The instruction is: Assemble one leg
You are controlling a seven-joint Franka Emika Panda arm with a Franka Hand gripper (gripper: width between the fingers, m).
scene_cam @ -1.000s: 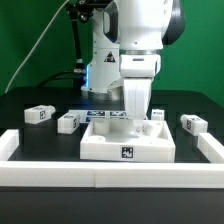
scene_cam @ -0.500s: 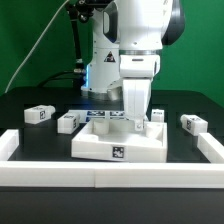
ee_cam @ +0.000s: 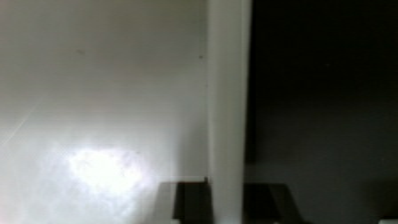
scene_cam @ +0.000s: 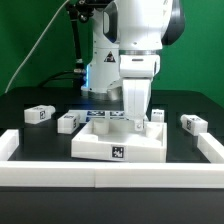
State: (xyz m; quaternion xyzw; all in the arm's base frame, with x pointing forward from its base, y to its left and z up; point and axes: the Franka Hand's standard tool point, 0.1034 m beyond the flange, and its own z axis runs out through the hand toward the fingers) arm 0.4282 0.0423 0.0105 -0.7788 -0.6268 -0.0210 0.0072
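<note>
Down low, the gripper [scene_cam: 135, 122] sits toward the back of the square piece [scene_cam: 100, 148]. The wrist view shows the dark fingers [ee_cam: 187, 205] one on each side of its raised rim, clamped onto it. The piece lies flat on the black table [scene_cam: 30, 168], a tag on its front wall. Loose on the table, none held: far-left leg [scene_cam: 38, 115], inner-left leg [scene_cam: 67, 122], far-right leg [scene_cam: 191, 124] — and inner-right leg [scene_cam: 158, 114], just beside the piece's back corner.

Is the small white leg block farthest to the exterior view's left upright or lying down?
Lying down: the small white leg block rests with its long side on the black table, wider than tall.
</note>
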